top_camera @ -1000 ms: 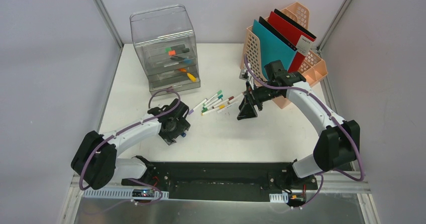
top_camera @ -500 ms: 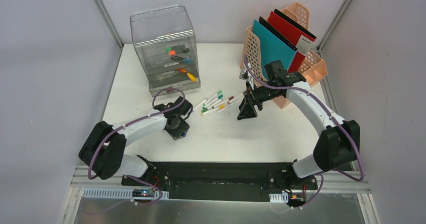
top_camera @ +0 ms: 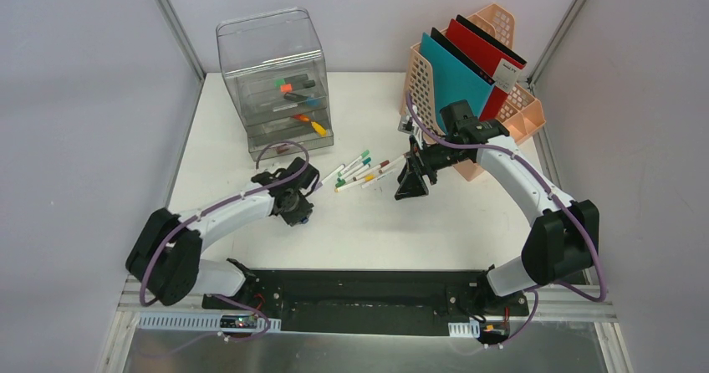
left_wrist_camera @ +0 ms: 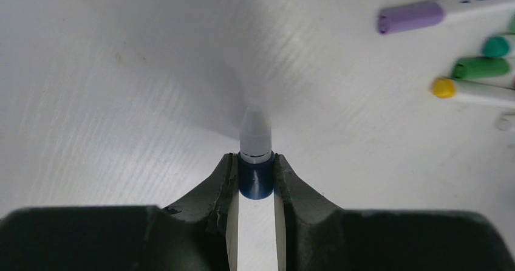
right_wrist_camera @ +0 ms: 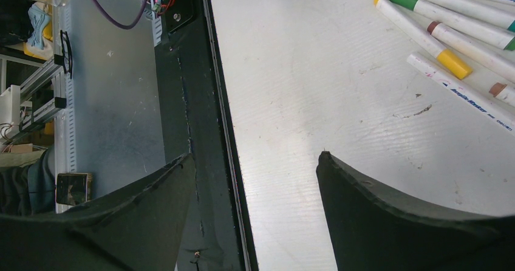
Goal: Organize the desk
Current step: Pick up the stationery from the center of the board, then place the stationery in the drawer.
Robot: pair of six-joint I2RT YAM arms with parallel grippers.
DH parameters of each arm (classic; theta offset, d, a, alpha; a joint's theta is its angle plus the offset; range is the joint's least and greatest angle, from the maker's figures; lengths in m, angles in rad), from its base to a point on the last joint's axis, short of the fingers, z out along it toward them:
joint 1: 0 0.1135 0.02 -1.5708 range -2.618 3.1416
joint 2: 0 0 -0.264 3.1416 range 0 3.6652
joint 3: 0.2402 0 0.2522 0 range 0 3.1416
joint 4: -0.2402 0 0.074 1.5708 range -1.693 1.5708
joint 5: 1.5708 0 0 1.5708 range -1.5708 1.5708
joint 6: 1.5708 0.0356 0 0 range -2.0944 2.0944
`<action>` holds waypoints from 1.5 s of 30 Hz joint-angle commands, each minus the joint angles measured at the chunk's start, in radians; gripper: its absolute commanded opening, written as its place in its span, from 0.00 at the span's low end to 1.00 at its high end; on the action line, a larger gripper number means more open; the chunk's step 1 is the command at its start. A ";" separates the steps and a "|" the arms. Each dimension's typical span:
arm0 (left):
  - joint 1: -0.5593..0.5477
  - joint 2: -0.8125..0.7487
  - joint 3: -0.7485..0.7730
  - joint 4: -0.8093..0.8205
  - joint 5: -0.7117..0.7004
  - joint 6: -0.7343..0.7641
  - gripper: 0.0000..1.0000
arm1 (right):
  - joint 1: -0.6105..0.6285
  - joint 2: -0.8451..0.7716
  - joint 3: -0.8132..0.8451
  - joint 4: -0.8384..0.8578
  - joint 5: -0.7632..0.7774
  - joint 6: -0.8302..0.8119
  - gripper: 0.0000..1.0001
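Observation:
The white desk carries a loose bunch of markers at its middle. My left gripper sits low on the desk left of that bunch, and its jaws press both sides of the blue cap of a white-bodied marker. That marker points away from the wrist camera between the fingertips. Beyond it lie a purple-capped marker, a green-capped one and a yellow-tipped one. My right gripper hangs open just right of the bunch, nothing between its fingers.
A clear drawer unit holding pens stands at the back left. A peach file rack with teal, red and black folders stands at the back right. The black rail runs along the near edge, seen too as the dark rail.
My left gripper slid a little forward and to the right along the desk and its jaws closed from wide open onto the blue-capped marker. The right arm has not moved.

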 commanded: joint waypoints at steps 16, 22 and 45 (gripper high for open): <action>0.230 -0.490 -0.118 0.671 0.218 0.566 0.15 | 0.004 -0.050 0.029 0.008 -0.005 -0.029 0.77; 0.344 -0.357 -0.055 0.775 0.294 0.472 0.08 | 0.006 -0.048 0.028 0.010 -0.004 -0.029 0.77; 0.515 0.018 0.183 0.638 0.210 0.134 0.63 | 0.010 -0.051 0.028 0.009 0.003 -0.035 0.77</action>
